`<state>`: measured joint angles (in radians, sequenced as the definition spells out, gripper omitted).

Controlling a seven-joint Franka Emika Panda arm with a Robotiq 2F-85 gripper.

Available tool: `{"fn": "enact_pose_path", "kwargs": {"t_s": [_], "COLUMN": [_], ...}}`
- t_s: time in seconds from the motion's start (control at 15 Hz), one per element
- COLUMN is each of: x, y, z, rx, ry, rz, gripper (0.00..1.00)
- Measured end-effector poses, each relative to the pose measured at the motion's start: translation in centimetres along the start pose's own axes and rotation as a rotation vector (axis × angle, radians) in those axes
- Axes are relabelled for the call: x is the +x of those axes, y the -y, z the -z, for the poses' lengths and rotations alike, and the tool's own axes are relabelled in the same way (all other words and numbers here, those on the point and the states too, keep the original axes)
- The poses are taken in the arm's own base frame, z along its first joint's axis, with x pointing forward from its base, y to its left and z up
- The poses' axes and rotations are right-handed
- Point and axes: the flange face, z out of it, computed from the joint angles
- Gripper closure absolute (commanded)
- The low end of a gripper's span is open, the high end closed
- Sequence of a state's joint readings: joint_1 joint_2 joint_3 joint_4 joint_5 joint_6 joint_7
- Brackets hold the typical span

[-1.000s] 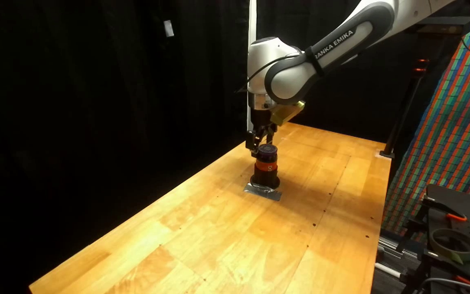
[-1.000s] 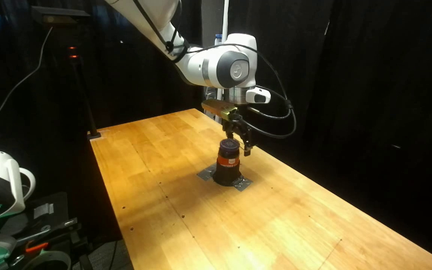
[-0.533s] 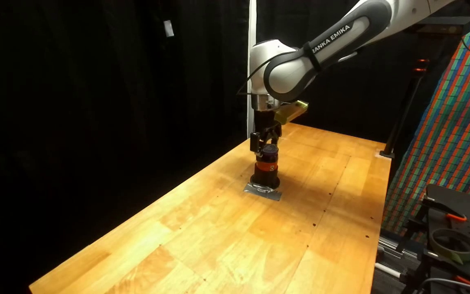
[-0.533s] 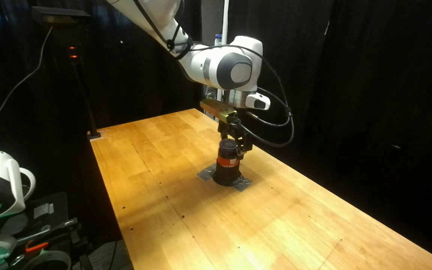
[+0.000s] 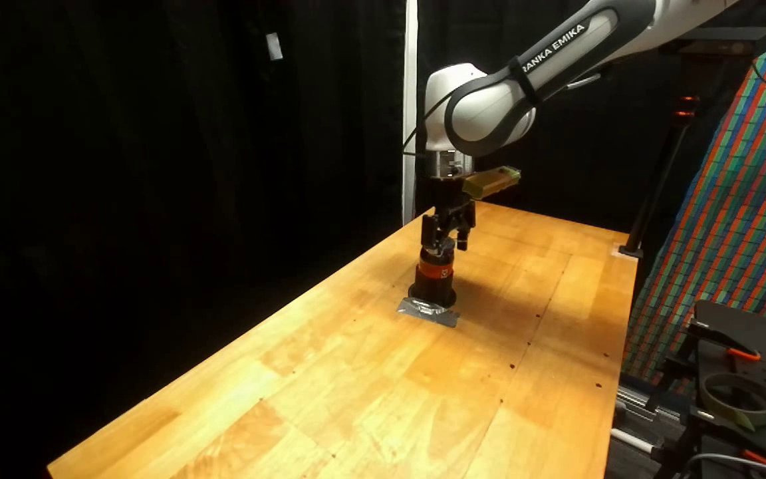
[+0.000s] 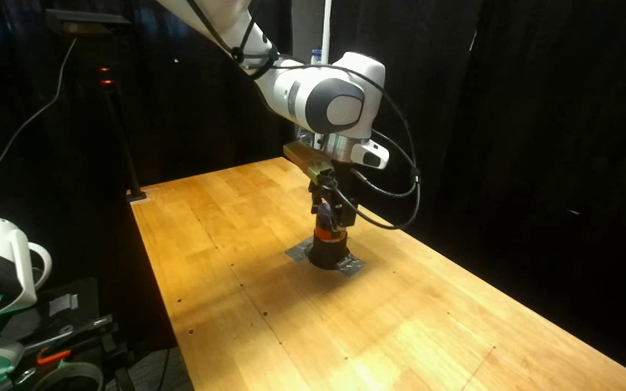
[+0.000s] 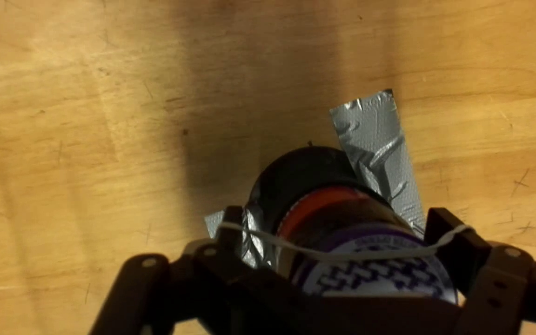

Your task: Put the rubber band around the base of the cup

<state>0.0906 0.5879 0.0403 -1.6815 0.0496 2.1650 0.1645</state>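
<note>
1. While the wrist view looks down, the gripper [image 7: 340,232] stands with fingers spread, a pale rubber band [image 7: 342,256] stretched between them, partly crossing the sight of the cup [image 7: 328,207].
2. In both exterior views the cup stands upright on the table [image 5: 383,386], its upper end partly behind the gripper; whether they touch I can't fairly tell, and the band is hard to make out.
3. Silver tape [image 7: 379,139] flanks the cup's foot.
4. Farther back, the arm [image 5: 489,113] is cut off at the top.
</note>
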Motion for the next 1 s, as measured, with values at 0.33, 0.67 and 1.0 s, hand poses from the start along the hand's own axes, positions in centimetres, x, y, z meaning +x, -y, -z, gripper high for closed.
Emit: {"fn": "enact_pose_path", "kwargs": {"t_s": [0.33,0.67,1.0], "x": [-2.5,-4.5,-8.8], "y": [-1.9,-2.4,-3.0], "z": [-1.8,-2.2,-2.4], "rx": [0.005,0.018,0.031], "ry": [0.03,-0.122,-0.323], "rz": [-0.003,-0.007,0.024], "gripper": [0.25,0.65,0.94]}}
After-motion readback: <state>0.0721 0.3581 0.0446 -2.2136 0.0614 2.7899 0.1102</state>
